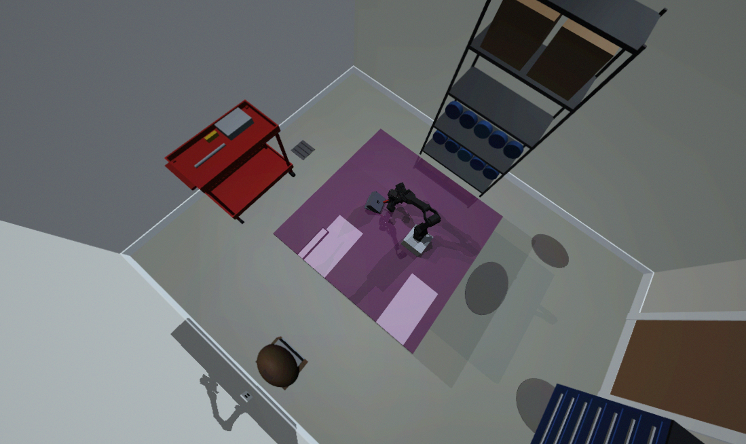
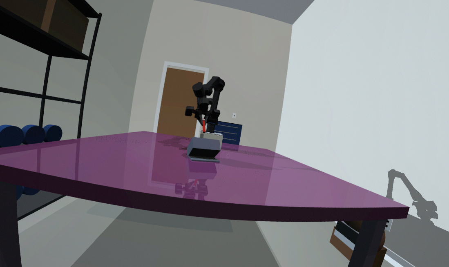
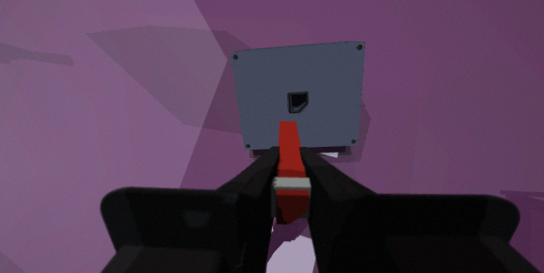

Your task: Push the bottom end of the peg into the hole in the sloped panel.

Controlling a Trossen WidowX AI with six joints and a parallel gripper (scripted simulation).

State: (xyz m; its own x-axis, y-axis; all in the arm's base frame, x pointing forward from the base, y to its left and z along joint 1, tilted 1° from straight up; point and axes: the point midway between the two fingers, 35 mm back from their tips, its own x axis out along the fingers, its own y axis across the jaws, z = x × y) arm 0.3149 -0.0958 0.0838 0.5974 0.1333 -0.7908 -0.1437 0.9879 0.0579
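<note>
While the peg [image 3: 289, 154] runs lengthwise away from the wrist camera, its red far end points at the face of the sloped panel [image 3: 325, 88], just below the hole [image 3: 297, 102] and not yet in it. A pale grey band rings the peg near its near end. The gripper [image 3: 291, 166] is clamped on the peg, its two dark fingers pressing the flat sides with only the peg's width between them.

In the exterior view the peg [image 2: 203, 126] hangs close to upright, tilted slightly, its lower end just above the panel's [image 2: 204, 147] top. Panel and peg sit over the purple table [image 2: 285, 195], between the arm's base and the table's far edge.

Only the wrist view shows the hole: a small dark opening, squarish with one cut corner, in the middle of a grey face with a dot at each corner. The top view shows the arm [image 1: 419, 206] reaching from its pale base to the panel [image 1: 374, 200], with the peg a tiny red speck there.
</note>
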